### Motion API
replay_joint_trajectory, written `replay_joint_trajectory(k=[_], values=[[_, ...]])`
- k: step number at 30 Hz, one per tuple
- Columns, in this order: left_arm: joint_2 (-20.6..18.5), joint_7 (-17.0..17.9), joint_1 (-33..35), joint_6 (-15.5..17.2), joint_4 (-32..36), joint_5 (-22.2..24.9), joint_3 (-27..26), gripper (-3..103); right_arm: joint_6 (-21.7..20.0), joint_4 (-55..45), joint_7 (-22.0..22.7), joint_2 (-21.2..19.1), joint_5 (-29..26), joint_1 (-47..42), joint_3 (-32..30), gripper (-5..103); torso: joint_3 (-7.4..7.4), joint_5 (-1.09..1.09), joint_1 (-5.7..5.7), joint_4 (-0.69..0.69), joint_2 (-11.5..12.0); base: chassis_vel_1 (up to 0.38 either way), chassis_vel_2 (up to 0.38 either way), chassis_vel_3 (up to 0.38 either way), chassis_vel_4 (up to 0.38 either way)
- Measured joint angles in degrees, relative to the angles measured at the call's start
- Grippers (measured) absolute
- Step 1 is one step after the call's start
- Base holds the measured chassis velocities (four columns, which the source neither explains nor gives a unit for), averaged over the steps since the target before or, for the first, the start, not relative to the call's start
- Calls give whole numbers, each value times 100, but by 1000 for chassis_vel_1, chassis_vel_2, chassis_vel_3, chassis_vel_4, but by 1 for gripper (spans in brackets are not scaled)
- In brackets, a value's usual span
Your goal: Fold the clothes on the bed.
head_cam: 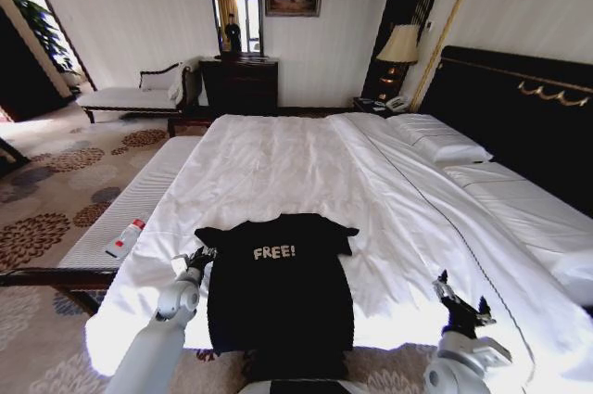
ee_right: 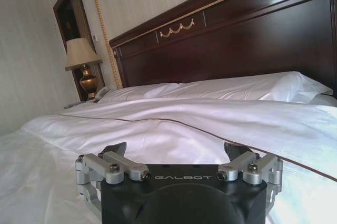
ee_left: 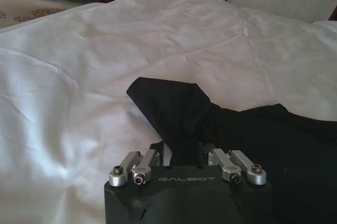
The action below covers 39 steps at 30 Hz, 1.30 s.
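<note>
The left gripper (head_cam: 202,257) sits at the T-shirt's (head_cam: 278,294) left sleeve, low against the white sheet (head_cam: 278,171). In the left wrist view the same gripper (ee_left: 181,153) has its fingers drawn in close around a bunched fold of black sleeve fabric (ee_left: 168,103), so it looks clenched on the shirt, though the fingertips themselves are buried in dark cloth and the pinch is hard to make out for certain. That close view shows what the head view does not: the sleeve is lifted into a soft peak off the sheet, with the rest of the shirt (ee_left: 284,145) lying flat beside it. The right gripper (head_cam: 460,301) rests well apart from the shirt, out over bare sheet on the right side of the bed (head_cam: 389,209); in the right wrist view its fingers (ee_right: 116,149) stand spread wide with nothing between them (ee_right: 176,153). That view also shows the dark headboard (ee_right: 237,39), the pillows (ee_right: 253,87) and a lamp (ee_right: 81,58) beside the bed. From the head view, the shirt lies spread face up near the foot edge of the bed, its white lettering (head_cam: 274,251) readable, collar toward the far end of the mattress and hem toward the robot, so its long axis runs straight away from the robot. A small white bottle (head_cam: 125,238) lies on the bench (head_cam: 139,192) left of the bed.
</note>
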State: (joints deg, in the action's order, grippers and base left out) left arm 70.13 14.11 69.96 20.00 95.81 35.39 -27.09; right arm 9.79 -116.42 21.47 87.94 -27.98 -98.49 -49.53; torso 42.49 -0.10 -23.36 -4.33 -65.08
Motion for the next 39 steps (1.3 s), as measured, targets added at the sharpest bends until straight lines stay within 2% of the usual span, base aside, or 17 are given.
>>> replay_joint_trajectory(k=[2,5,8,10,19,25,26,28,29,31,32,36,38,39], values=[[9,3,-1,-1,-3,-4,4,34,0,8,0,2,2,3,2,100,0,0,0,0,0,0,0,0,0],[33,21,-30,-1,-22,-8,25,19,-1,25,2,5,7,7,5,100,0,0,0,0,0,0,0,0,0],[57,29,-60,-1,-30,-13,39,14,-1,27,3,5,7,7,5,100,0,0,0,0,0,0,0,0,0],[104,38,-90,2,-48,-42,60,3,-1,27,4,1,8,6,4,100,0,0,0,0,0,0,0,0,0],[173,62,-62,11,60,-77,38,0,-1,26,9,-15,8,-6,-6,100,0,0,0,-1,0,0,0,0,0],[76,62,34,14,154,-77,-29,0,-1,29,11,-7,8,-4,5,100,0,0,0,-1,0,0,0,0,0],[53,63,56,14,160,-78,-45,-2,-1,29,12,-7,11,-4,14,100,0,0,0,0,0,0,0,0,0],[30,65,95,14,176,-78,-59,7,-1,27,12,-7,13,-4,28,100,0,0,0,0,0,0,0,0,0],[30,65,95,14,176,-78,-59,7,-1,27,12,-7,13,-4,28,100,0,0,0,0,0,0,0,0,0],[26,65,141,14,183,-81,-61,18,-2,21,12,-8,15,-5,33,100,0,0,0,0,0,0,0,0,0],[26,65,141,14,183,-81,-61,18,-2,21,12,-8,15,-5,33,100,0,0,0,0,0,0,0,0,0],[25,62,283,-5,222,-122,-61,40,-2,12,12,-10,17,-33,34,100,0,0,0,0,0,0,0,0,0],[29,58,328,-14,237,-130,-62,40,-2,12,12,-12,17,-39,33,100,0,0,0,0,0,0,0,0,0],[36,54,365,-22,246,-133,-63,45,-2,12,13,-14,17,-41,33,100,0,0,0,0,0,0,0,0,0]])
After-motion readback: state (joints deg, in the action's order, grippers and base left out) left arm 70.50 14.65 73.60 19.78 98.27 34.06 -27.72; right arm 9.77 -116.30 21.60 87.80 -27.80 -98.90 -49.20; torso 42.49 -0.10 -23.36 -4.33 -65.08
